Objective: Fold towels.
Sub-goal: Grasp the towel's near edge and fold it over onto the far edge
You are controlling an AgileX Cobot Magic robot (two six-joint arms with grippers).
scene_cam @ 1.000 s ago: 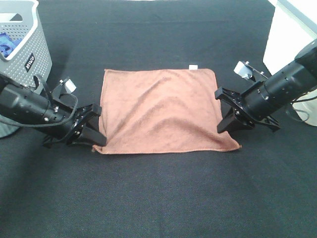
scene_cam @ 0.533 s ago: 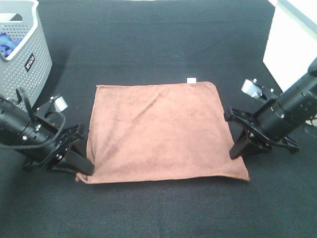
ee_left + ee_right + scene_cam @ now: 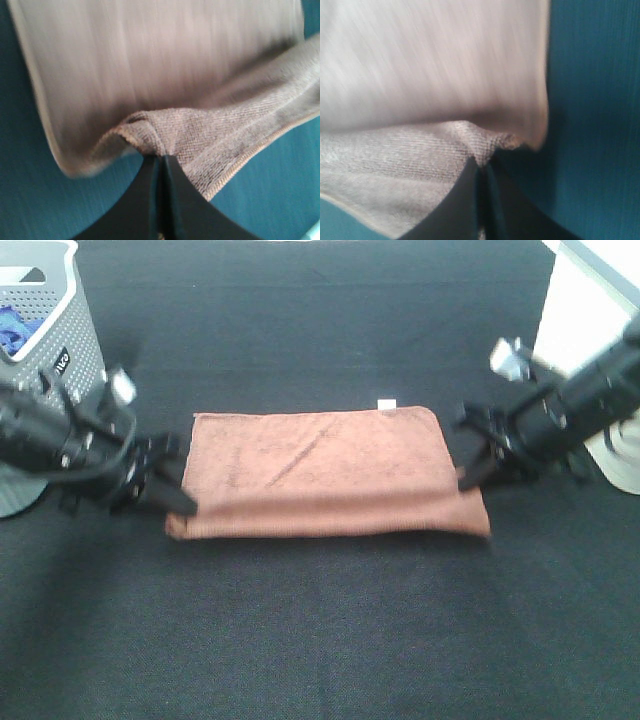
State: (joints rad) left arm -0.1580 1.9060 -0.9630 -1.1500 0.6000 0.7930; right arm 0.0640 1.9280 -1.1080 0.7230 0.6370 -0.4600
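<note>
- Step: 1st fold, approx half done. Left hand [image 3: 178, 502] & right hand [image 3: 472, 477] each pinched tight on a near corner of towel [image 3: 320, 455], corners raised over its body.
- Next: take corners to far hem, line up edges, then release.
- Towel: reddish-brown, mid-desk [image 3: 320, 640], far half flat, white tag [image 3: 386, 402] on far edge.

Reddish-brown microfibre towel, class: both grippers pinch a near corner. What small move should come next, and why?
Probably carry both corners across to the far hem by the small white tag, then lower. The left gripper and right gripper are shut on the reddish-brown microfibre towel, its near edge only partway over.
</note>
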